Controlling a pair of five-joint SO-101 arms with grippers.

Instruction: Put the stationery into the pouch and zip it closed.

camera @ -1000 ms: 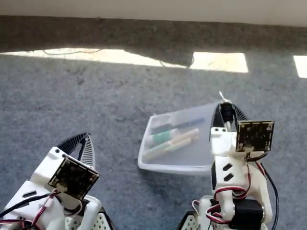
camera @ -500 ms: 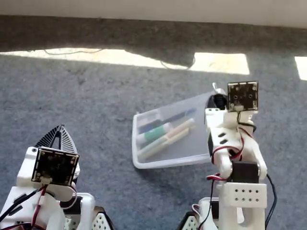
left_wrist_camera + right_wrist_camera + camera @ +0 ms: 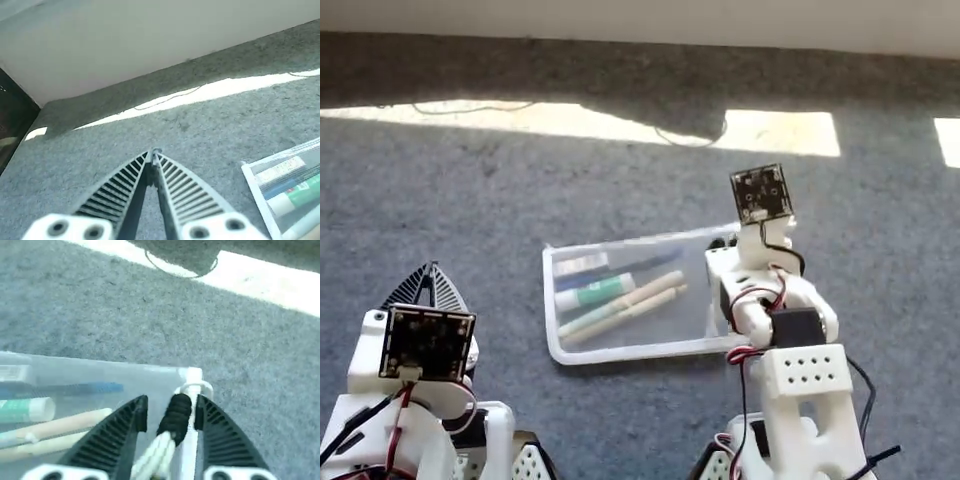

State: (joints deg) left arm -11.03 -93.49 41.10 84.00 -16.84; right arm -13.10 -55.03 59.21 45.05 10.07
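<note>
though parked on plain grey carpet [image 3: 450,200], got a clear pouch [image 3: 650,325] lying flat right under the right claw [image 3: 171,402], pens and markers [image 3: 620,295] inside just beside its tips. opening around the black zipper pull [image 3: 176,415] at the pouch corner. left claw [image 3: 152,152] pinched together over carpet, well apart from the pouch.
</note>
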